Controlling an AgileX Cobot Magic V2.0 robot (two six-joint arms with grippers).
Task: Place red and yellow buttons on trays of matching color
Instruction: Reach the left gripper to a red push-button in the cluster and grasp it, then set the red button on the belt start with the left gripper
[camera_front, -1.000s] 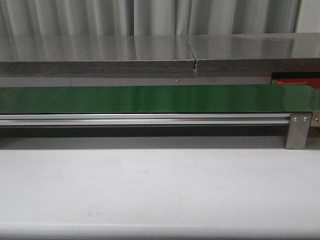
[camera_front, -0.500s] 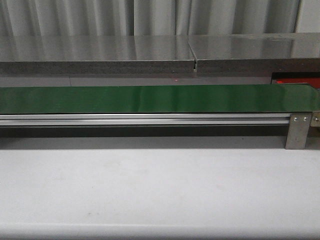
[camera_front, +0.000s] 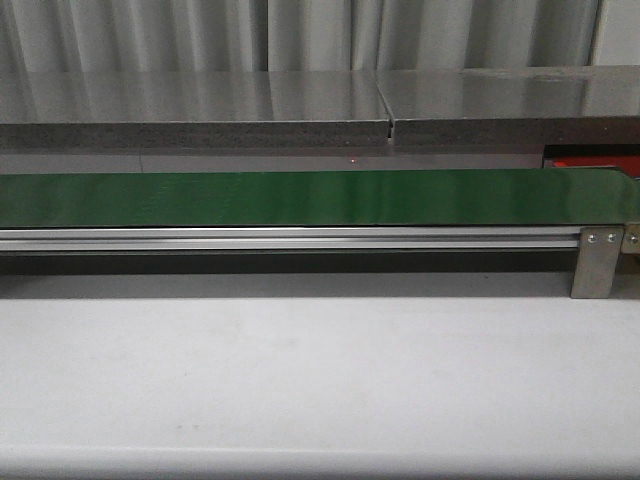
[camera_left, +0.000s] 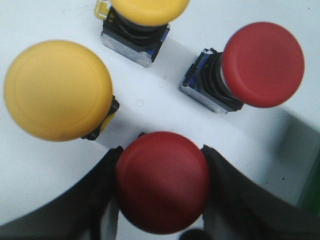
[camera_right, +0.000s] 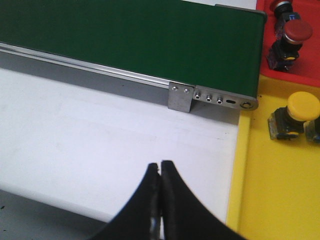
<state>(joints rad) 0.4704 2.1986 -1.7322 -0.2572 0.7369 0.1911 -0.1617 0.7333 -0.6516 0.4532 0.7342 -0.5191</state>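
The left claw (camera_left: 161, 220) pinches a red mushroom-capped plastic push button (camera_left: 162, 181) by its smooth, rigid, likely slippery dome.

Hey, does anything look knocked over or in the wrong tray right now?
Nothing misplaced: the red button sits on the red tray, the yellow button on the yellow tray. Both stand upright, too.

Top yellow button (camera_left: 149, 6) cut off by frame edge. Gripped red button (camera_left: 162, 181): cap hides body. Red tray (camera_front: 595, 160): only sliver showing, far right.
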